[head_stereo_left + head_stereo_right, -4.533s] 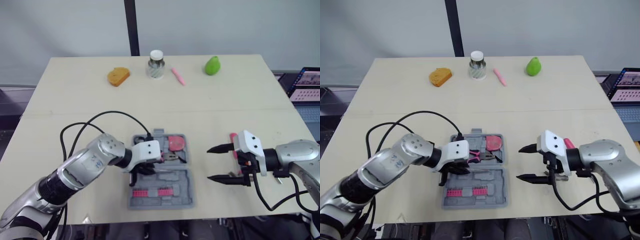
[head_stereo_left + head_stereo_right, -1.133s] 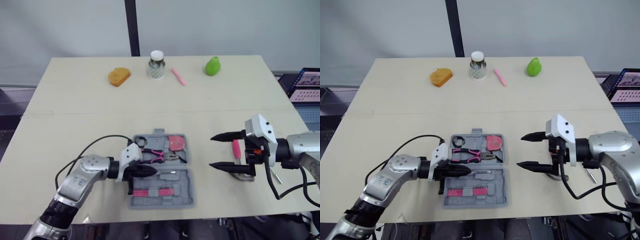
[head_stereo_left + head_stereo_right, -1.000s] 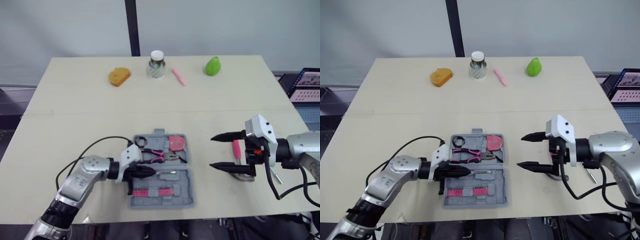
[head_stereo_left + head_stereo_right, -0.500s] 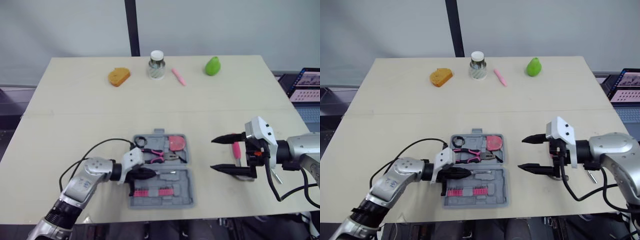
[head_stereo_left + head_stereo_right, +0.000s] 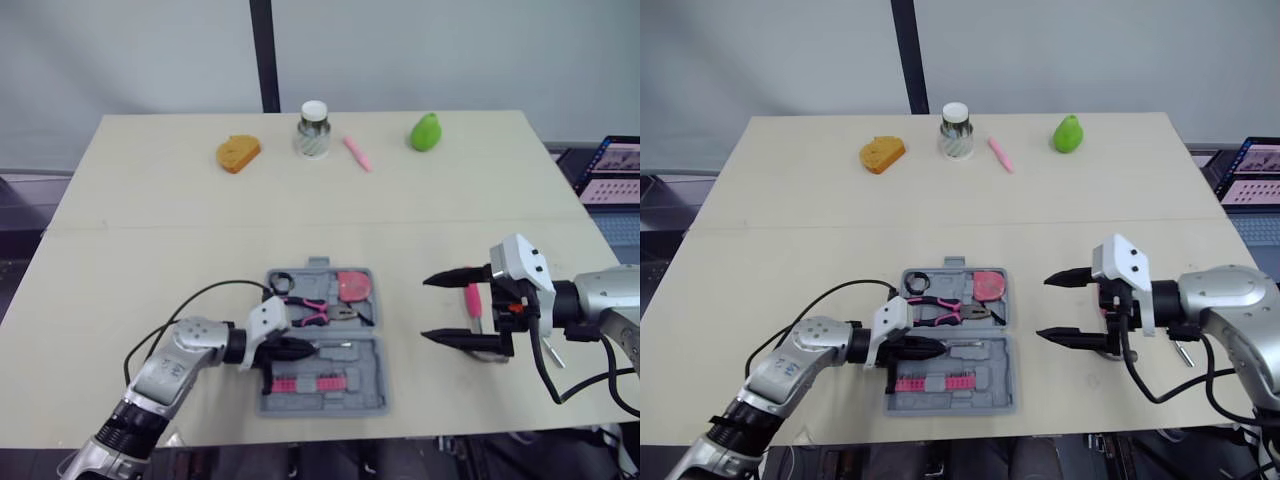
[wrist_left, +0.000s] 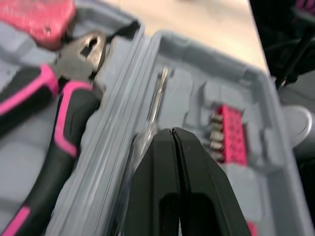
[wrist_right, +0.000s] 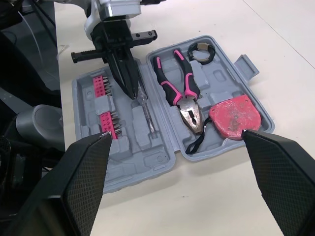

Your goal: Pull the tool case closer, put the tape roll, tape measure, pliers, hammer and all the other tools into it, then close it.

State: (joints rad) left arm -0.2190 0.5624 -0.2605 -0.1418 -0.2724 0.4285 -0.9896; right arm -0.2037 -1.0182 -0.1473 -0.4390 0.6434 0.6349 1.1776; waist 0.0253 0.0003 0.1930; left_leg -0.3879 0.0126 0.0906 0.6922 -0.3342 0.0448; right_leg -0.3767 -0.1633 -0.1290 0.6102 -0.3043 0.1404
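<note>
The grey tool case (image 5: 985, 368) is seen lying open near the front edge of the table (image 5: 150, 200). The tape roll (image 7: 201, 50), pliers (image 7: 179, 91) and pink tape measure (image 7: 235, 114) are seated in its far half, and a screwdriver (image 7: 146, 110) and pink bits (image 7: 106, 105) in its near half. The left gripper (image 5: 298, 348) is pressed closed, tips together, right over the screwdriver's clear handle; whether the handle is actually pinched cannot be told. The right gripper (image 5: 425, 310) is held wide open to the right of the case, over the pink-handled hammer (image 5: 470, 298), which is lying on the table outside the case. Now the risks. If the left gripper is lifted with the screwdriver not bedded in its slot, the tool could be dragged out or left standing proud, and the case could be kept from shutting. A sideways push could also slide the case towards the table edge, since nothing is pinning it down. The hammer is judged head-heavy, so if it is taken far out on the handle it is likely to swing or slip. A thin tool (image 5: 548, 352) beside the right arm could be missed or swept off the table. With both arms working near the case, a clash is to be watched for.
</note>
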